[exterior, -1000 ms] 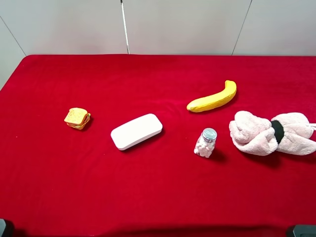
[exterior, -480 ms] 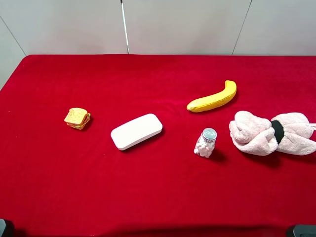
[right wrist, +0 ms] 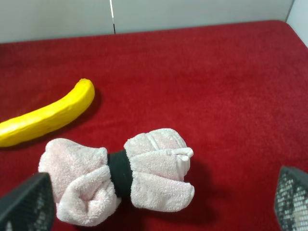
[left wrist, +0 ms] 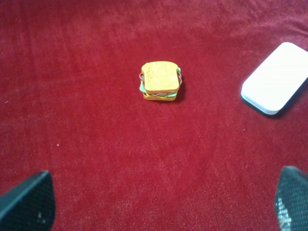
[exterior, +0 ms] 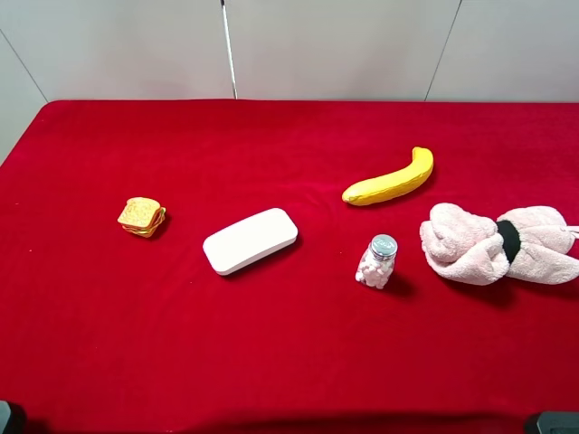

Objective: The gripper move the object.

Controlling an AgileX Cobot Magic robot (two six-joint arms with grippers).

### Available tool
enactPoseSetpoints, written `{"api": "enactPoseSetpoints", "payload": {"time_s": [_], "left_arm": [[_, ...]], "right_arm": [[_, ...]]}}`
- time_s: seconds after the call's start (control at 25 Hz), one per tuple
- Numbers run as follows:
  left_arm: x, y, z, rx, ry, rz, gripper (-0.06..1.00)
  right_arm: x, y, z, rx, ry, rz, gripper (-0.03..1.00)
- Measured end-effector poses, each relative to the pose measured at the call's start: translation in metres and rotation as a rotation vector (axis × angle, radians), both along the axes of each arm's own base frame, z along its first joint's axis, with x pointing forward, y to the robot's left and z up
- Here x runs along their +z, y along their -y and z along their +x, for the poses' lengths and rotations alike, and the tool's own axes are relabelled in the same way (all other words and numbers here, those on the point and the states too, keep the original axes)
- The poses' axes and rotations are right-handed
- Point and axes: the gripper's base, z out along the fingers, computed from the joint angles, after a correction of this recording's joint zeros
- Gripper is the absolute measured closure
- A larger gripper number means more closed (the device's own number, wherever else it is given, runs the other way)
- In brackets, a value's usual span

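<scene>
So far nothing has been moved: the towel (exterior: 500, 244) lies untouched at the right edge of the red counter (exterior: 289, 362), near the banana (exterior: 391, 178). The right claw (right wrist: 154, 211) is spread wide, holding nothing; grasping and moving remain.

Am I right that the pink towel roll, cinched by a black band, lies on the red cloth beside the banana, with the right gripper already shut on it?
Not quite. The right gripper is open and clear of the pink towel roll: the right wrist view shows its fingers spread wide, either side of the roll, not touching it. The rest holds: the black band cinches it, and the banana lies beside it on the red cloth.
</scene>
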Motion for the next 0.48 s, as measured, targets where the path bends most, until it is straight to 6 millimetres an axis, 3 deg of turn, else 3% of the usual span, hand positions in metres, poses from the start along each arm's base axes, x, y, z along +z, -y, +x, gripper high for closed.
{"api": "enactPoseSetpoints", "payload": {"time_s": [0.48], "left_arm": [[0.0000, 0.0000, 0.0000, 0.000, 0.000, 0.000, 0.05]], "right_arm": [[0.0001, 0.0000, 0.0000, 0.000, 0.001, 0.000, 0.27]]}}
